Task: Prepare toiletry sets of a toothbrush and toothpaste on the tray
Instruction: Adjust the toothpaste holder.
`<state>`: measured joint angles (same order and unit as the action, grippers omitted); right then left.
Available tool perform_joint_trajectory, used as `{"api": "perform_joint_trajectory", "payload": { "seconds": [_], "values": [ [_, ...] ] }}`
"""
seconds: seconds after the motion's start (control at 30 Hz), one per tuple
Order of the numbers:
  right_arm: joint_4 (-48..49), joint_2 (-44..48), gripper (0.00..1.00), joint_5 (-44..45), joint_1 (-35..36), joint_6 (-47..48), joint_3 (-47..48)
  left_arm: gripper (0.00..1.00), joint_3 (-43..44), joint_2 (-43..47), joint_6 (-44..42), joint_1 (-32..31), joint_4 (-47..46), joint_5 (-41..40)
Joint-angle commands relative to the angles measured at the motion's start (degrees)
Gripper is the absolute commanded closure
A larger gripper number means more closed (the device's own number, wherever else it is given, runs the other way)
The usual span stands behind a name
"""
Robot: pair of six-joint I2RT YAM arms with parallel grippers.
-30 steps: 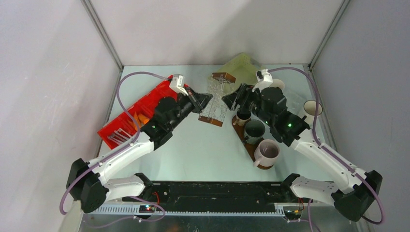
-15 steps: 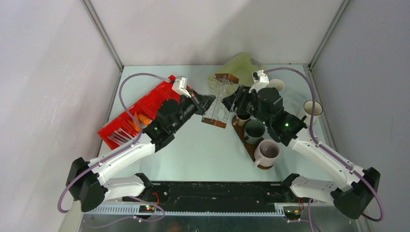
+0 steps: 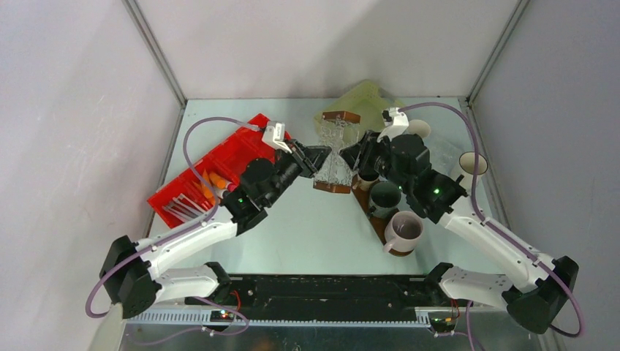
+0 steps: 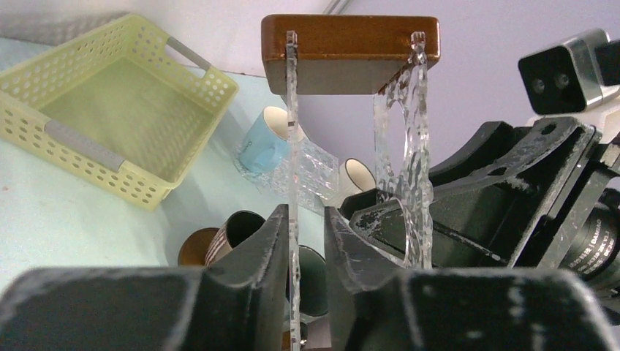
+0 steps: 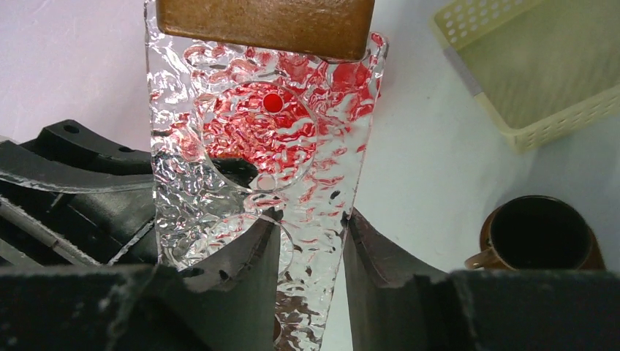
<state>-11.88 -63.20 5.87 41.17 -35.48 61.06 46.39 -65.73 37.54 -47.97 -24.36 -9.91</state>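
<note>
Left gripper [image 4: 305,219] was barely parted around one clear panel of the stand [image 3: 334,153], with a gap showing on one side. Right gripper [image 5: 311,227] stood part-open astride the stand's waist; gripping or not, couldn't tell. Tray [image 3: 378,225] lay just right of the jaws, carrying mugs [image 3: 385,196].

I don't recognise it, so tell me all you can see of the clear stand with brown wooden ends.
The clear stand has two rippled see-through plastic panels with round cut-outs, joined by brown wooden end blocks. It stands upright between the two tools. The left tool straddles one panel's edge, a gap showing; the right tool flanks a panel's narrow waist.
</note>
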Motion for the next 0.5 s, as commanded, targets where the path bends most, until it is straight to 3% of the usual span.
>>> {"api": "perform_joint_trajectory", "payload": {
  "seconds": [0.0, 0.13, 0.33, 0.47],
  "values": [
    [2.1, 2.2, 1.0, 4.9, -0.4, 6.3, 2.4, 0.69, -0.2, 2.9, -0.2, -1.4, -6.4, 0.3],
    [3.0, 3.7, 1.0, 2.8, -0.8, 12.0, 2.1, 0.5, -0.6, 4.0, -1.0, -1.4, -4.6, -1.1],
    [3.3, 7.8, 1.0, 0.3, -3.3, 21.5, -0.2, 0.3, -0.3, 7.3, -4.0, -1.3, 1.8, -6.5],
    [0.0, 10.7, 1.0, -1.7, -7.9, 29.8, -0.2, 0.17, 3.3, 9.6, -6.4, -0.7, 14.2, -13.4]
  ]
}}
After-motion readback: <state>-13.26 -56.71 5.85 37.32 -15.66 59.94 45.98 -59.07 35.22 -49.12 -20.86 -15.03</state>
